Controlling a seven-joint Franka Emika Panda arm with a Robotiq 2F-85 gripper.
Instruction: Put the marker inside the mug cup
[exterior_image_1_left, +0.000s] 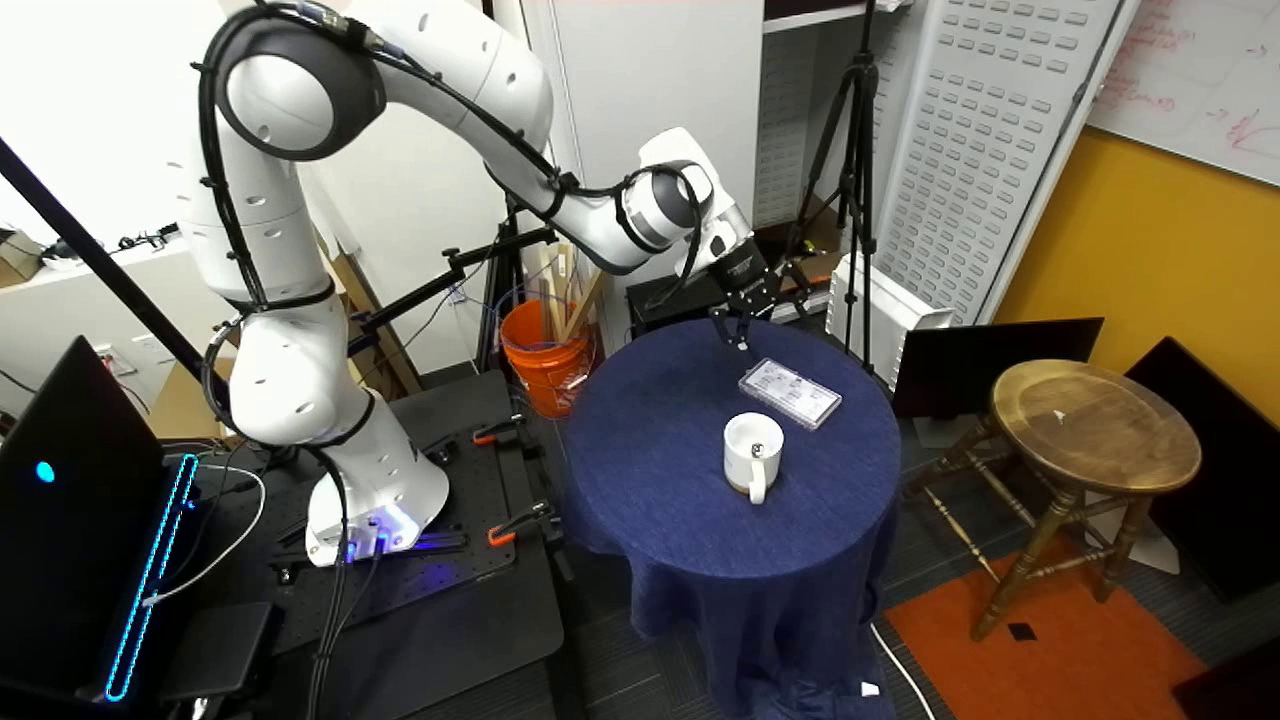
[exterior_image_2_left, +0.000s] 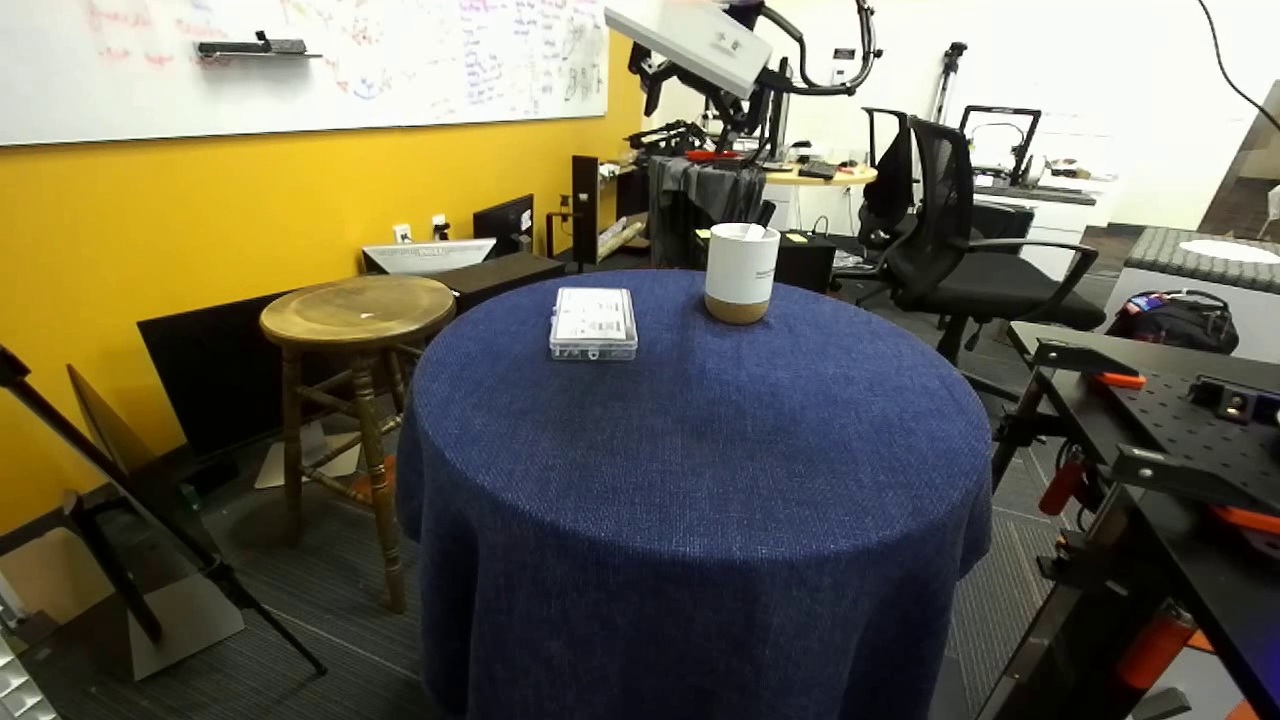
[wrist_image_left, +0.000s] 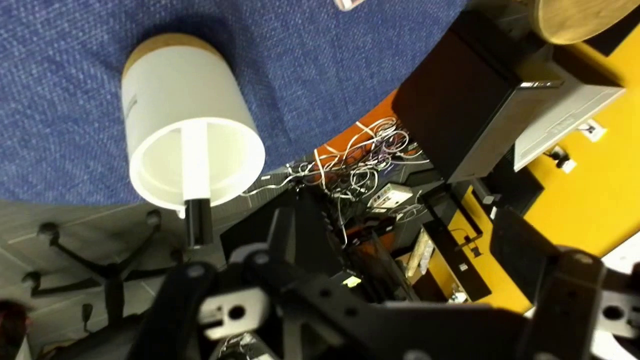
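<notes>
Basically done, looks like: the marker (wrist_image_left: 195, 160) stands tilted inside the mug cup (exterior_image_1_left: 740, 462), seemingly against the rim, black end sticking out. Main risk: it's probably just leaning loose, so a low sweep by the hand (exterior_image_1_left: 772, 322) could catch that end and flick it out, or topple the mug. In an exterior view the mug's upright on the desk (exterior_image_1_left: 640, 430), near side of the flat case (exterior_image_1_left: 790, 393), not touching. Hand hangs by the far edge, well apart from the mug, jaws spread, nothing between; arm (exterior_image_1_left: 500, 75) reaches over from the left, wrist angled down.
</notes>
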